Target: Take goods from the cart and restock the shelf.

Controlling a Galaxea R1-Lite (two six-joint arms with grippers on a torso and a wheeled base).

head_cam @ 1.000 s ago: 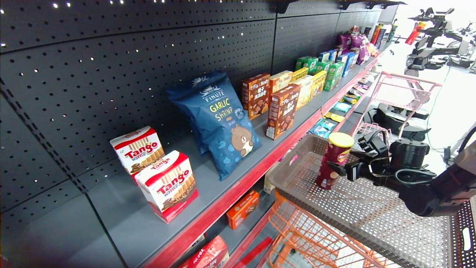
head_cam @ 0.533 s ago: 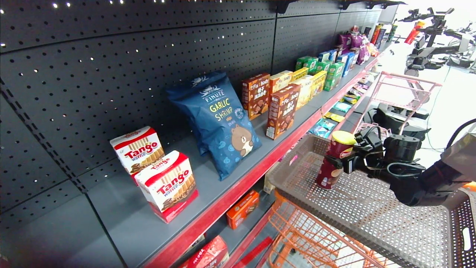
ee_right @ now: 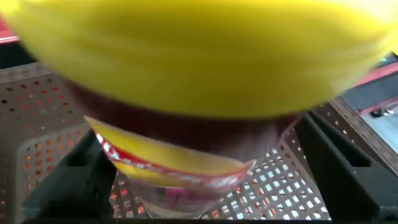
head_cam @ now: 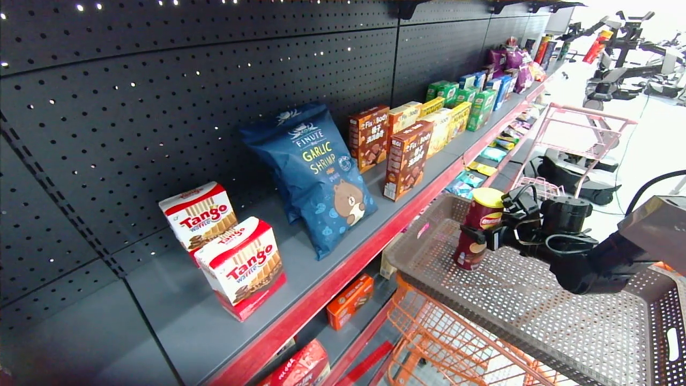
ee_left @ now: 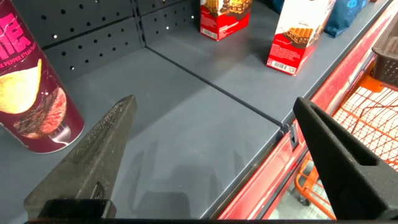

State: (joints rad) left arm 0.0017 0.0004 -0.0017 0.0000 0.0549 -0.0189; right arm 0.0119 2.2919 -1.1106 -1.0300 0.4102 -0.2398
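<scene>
Right end effector (head_cam: 481,234) advanced, flanking chip can (head_cam: 471,251)

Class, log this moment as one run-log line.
right gripper: around can | can: in cart basket | left gripper: open, over shelf

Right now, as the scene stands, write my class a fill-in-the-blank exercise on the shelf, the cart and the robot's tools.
1. The right tool straddles a can with a ____ lid, standing in the cart's basket.
2. The left tool holds nothing; its fingers are ____.
3. On the shelf, ____ red-and-white boxes stand to the left of the blue bag.

Missing words: yellow; open; two.
</scene>
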